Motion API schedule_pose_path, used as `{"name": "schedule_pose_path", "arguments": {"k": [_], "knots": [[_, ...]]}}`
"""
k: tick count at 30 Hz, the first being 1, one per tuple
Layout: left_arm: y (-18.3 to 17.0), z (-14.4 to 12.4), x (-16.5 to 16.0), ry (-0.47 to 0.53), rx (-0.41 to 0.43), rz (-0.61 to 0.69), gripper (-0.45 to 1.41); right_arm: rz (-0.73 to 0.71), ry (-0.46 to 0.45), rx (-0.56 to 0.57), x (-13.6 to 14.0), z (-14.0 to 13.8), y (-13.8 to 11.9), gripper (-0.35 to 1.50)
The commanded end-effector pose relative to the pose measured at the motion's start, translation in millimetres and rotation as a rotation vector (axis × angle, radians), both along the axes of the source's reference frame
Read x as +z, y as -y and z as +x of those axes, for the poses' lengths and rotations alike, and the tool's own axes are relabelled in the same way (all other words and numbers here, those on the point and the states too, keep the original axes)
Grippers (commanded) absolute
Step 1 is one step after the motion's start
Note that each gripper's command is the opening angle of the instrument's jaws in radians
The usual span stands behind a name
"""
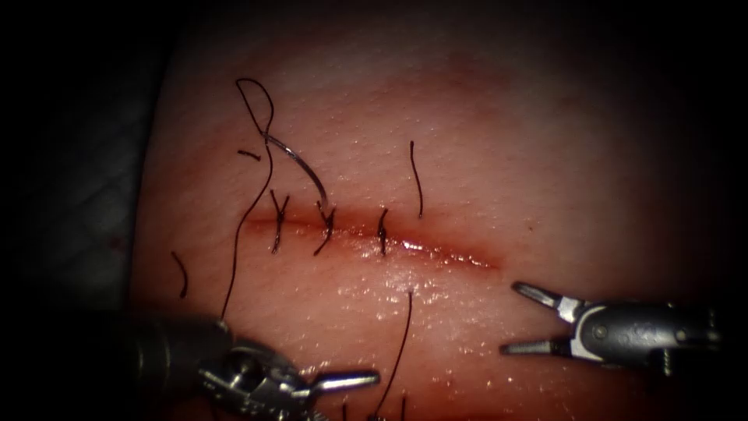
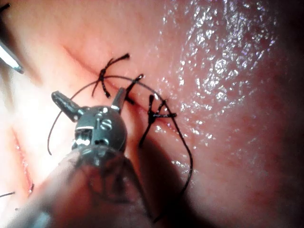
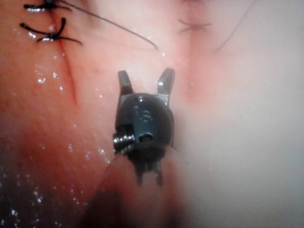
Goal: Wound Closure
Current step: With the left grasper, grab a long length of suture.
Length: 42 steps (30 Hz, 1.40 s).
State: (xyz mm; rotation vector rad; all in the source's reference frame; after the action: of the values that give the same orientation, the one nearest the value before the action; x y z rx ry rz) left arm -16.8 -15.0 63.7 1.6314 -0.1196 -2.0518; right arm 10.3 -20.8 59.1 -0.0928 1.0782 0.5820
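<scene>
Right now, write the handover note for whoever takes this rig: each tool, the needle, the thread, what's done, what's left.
Left tool: jaws open, holding nothing, below the cut at its left end.
Right tool: jaws open, holding nothing, below the cut's right end.
Needle: free, lying on the tissue above the cut, its tip near the second stitch; whether the tip is in the tissue cannot be told.
Thread: loops from the needle's end and trails down the left side toward the left tool.
Done: three stitches across the left and middle of the cut.
Left: the right stretch is unstitched. Cut thread ends lie about.
</scene>
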Motion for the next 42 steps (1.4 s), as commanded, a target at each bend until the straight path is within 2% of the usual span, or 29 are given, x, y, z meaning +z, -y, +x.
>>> {"name": "schedule_pose_path", "arguments": {"k": [1, 11, 15, 16, 17, 20, 26, 27, 29, 30, 33, 38, 42], "knots": [[0.1, -0.9, 0.6, 0.006, -0.005, -0.004, 0.75, 0.003, -0.001, -0.003, 0.5, 0.6, 0.5, 1.40], [-1.9, -3.1, 3.1, 0.025, -0.024, -0.006, 0.70, 0.006, -0.001, -0.006, 0.7, 0.7, 0.9, 1.40], [-1.9, -3.2, 3.5, 0.030, -0.021, -0.009, 0.56, 0.007, -0.002, -0.010, 0.7, 0.7, 0.9, 1.40], [-1.8, -3.3, 3.5, 0.030, -0.020, -0.010, 0.48, 0.008, -0.001, -0.012, 0.7, 0.7, 0.9, 1.40], [-1.6, -3.3, 3.3, 0.033, -0.021, -0.011, 0.29, 0.008, -0.001, -0.012, 0.7, 0.7, 0.9, 1.38], [-1.2, -3.5, 2.4, 0.044, -0.013, -0.010, -0.06, 0.008, -0.002, -0.016, 0.7, 0.8, 1.0, 1.36], [-0.3, -4.1, 1.3, 0.057, 0.003, -0.033, -0.03, 0.011, -0.007, -0.019, 0.9, 1.0, 1.3, 1.35], [-0.1, -4.0, 1.3, 0.057, 0.008, -0.034, 0.04, 0.011, -0.007, -0.019, 0.9, 1.0, 1.3, 1.35], [0.2, -3.7, 1.4, 0.055, 0.020, -0.034, 0.33, 0.012, -0.006, -0.022, 1.0, 0.9, 1.3, 1.35], [0.4, -3.5, 1.4, 0.055, 0.025, -0.035, 0.41, 0.014, -0.005, -0.024, 1.0, 0.9, 1.3, 1.35], [0.6, -3.0, 1.4, 0.054, 0.034, -0.036, 0.55, 0.014, -0.005, -0.024, 1.0, 0.9, 1.3, 1.35], [1.5, -2.9, 1.4, 0.054, 0.038, -0.043, 0.65, 0.013, -0.007, -0.025, 1.0, 1.1, 1.4, 1.35], [1.9, -2.8, 1.3, 0.055, 0.041, -0.046, 0.55, 0.013, -0.006, -0.031, 1.1, 1.2, 1.6, 1.35]]}}
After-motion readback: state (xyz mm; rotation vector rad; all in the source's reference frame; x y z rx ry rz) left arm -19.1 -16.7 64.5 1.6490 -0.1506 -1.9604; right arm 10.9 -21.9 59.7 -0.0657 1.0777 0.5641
